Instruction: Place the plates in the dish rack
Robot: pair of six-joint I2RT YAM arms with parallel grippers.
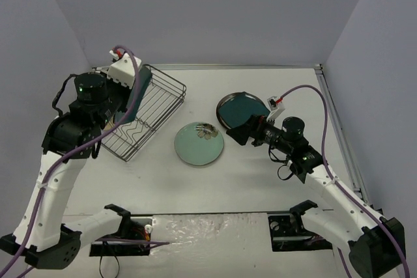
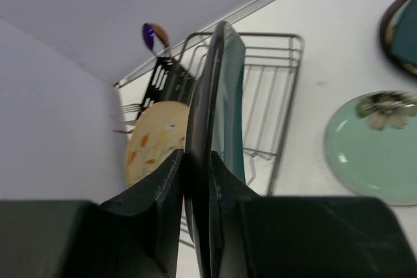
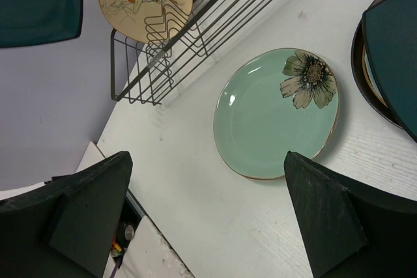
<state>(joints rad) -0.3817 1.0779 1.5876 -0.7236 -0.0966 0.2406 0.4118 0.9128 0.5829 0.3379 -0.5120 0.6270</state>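
Left wrist view: left gripper [image 2: 195,183] clamped on the rim of a teal plate [image 2: 227,96], held edge-on over the dish rack [image 2: 281,83], close beside the beige plate [image 2: 155,144] standing there. Risk: a tilted descent knocks that plate or misses its slot. Wide open and empty, the right gripper [image 3: 207,180] hangs to the right of the green flower plate [image 3: 267,122] flat on the table [image 3: 176,154].

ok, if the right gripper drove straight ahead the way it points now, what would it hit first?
Probably the dish rack or the teal plate held over it, beyond the green plate lying flat on the table. Depth is unclear.
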